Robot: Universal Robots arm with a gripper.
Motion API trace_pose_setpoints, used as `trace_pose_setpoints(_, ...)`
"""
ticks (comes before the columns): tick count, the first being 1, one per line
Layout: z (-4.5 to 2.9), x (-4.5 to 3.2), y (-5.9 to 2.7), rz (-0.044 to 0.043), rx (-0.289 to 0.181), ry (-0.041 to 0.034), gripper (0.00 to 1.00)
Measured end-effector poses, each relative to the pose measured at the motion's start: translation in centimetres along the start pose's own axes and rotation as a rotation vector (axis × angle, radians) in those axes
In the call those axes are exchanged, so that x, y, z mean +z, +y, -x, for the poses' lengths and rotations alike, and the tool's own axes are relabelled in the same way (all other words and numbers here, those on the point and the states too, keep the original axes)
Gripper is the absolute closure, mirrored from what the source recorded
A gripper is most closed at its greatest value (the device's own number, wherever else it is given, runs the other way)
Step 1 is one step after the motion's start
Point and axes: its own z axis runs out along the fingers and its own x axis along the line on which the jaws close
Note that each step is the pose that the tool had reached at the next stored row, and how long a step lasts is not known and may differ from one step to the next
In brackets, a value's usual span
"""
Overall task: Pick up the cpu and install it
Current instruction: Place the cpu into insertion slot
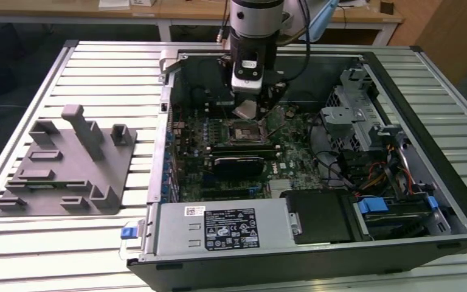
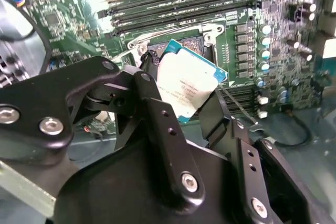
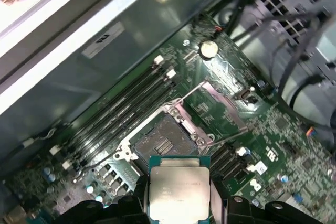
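The cpu (image 3: 179, 192), square and silvery-topped with a teal rim, is clamped in the hand (image 3: 179, 205) near the open socket (image 3: 165, 142). The exterior view adds a grey fixture (image 1: 63, 164) at nine o'clock of the case (image 1: 315, 258).

An open computer case (image 1: 298, 264) lies on the slatted surface (image 1: 95, 67), taking up the exterior view's middle and right. A grey fixture (image 1: 63, 173) sits at that view's left. Inside the case are a green motherboard (image 1: 294, 143) and, toward the lower edge, a silver power supply (image 1: 217, 228).
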Motion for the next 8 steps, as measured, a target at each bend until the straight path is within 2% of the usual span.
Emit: trace_pose_setpoints(8, 0.0, 0.1, 0.0, -0.0051, 0.145, -0.0047, 0.45)
